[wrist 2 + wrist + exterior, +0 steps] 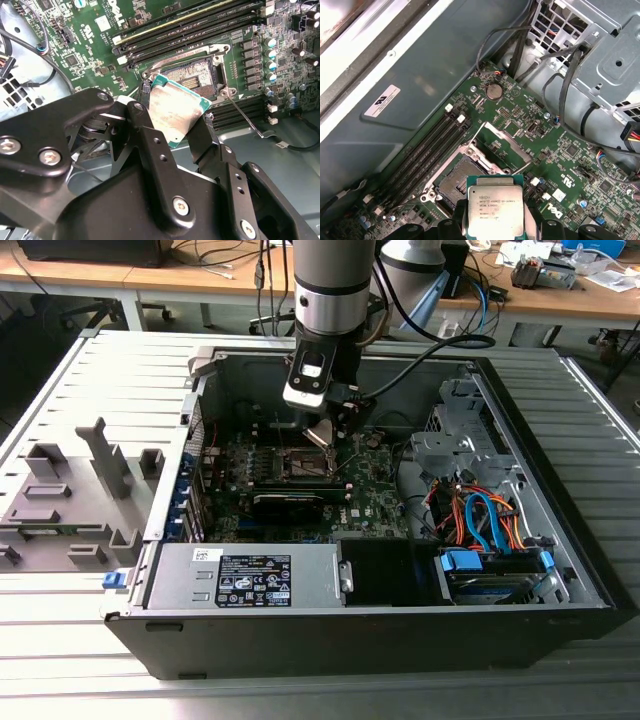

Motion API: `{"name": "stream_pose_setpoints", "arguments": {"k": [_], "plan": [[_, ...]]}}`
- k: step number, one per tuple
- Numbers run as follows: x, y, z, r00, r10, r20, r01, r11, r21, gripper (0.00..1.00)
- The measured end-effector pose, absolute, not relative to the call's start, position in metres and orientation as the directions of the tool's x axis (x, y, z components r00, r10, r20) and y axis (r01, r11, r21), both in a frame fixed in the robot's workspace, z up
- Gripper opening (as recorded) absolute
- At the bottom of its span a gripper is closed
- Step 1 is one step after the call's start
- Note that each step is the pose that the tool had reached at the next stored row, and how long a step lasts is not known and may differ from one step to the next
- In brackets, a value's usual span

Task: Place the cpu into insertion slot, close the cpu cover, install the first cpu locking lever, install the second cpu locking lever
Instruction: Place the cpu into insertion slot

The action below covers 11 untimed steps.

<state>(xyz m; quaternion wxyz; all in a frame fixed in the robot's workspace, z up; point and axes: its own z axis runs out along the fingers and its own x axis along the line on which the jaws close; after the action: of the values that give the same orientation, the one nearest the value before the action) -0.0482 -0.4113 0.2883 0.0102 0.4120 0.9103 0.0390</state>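
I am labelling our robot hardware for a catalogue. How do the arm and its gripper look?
The arm is a round grey tube with a shiny silver band. A white-faced block sits at its wrist, and black cables run off from there. The gripper is matt black, with angular linked fingers joined by silver screws.

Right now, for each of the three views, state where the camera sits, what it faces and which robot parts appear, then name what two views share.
Exterior view: off the arm, above the open computer case, looking down into it; the arm and pincer show.
First wrist view: on the wrist, facing the motherboard past the cpu; pincer fingers flank it.
Second wrist view: on the wrist, looking along the pincer's black links toward the insertion slot.
Shared: both wrist views show the held cpu with the insertion slot beyond.
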Motion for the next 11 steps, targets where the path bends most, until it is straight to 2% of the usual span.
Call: {"name": "stream_pose_setpoints", "arguments": {"k": [11], "plan": [[-0.0482,-0.4113,0.2883,-0.653,0.758,0.014,0.756,0.650,0.079,0.54]]}}
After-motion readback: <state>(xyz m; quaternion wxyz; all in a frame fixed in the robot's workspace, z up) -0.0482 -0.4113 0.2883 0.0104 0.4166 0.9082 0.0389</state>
